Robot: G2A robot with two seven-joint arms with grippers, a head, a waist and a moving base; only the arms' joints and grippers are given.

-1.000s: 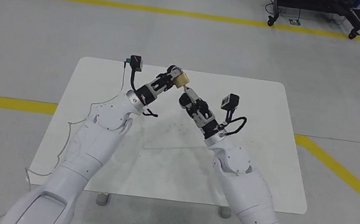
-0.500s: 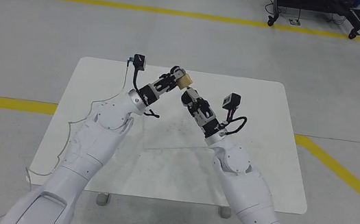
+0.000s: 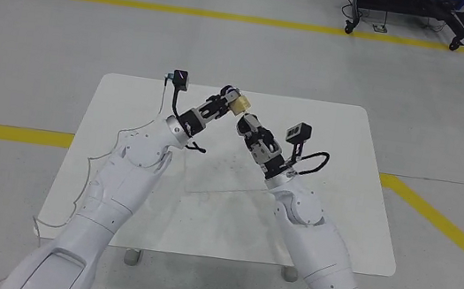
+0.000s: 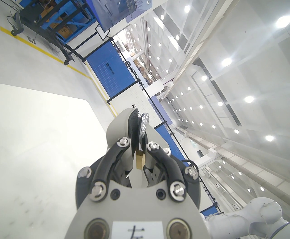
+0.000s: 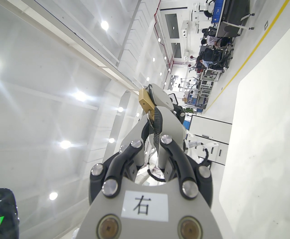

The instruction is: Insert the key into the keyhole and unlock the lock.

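Large industrial robotics lab. Top view: pale polished floor (image 3: 244,57) taped with yellow lines (image 3: 232,17), a white counter (image 3: 221,223) at centre frame, a wheeled rack (image 3: 407,7) at upper right. Wrist views: high ceiling lamps (image 4: 249,99) in rows, blue partition panels (image 4: 111,72), equipment desks (image 5: 228,13).

The lock (image 5: 145,100) is brass-yellow and the key (image 5: 149,117) silver; the table (image 3: 361,180) is plain white, and the floor (image 3: 453,95) pale grey, crossed by yellow lines (image 3: 232,17). The left gripper (image 4: 137,124) and the right gripper (image 5: 152,119) share pale grey shells, black linkages, silver screw heads and black ribbed pads (image 5: 158,124). Each carries a white label (image 5: 145,207) with a black character.
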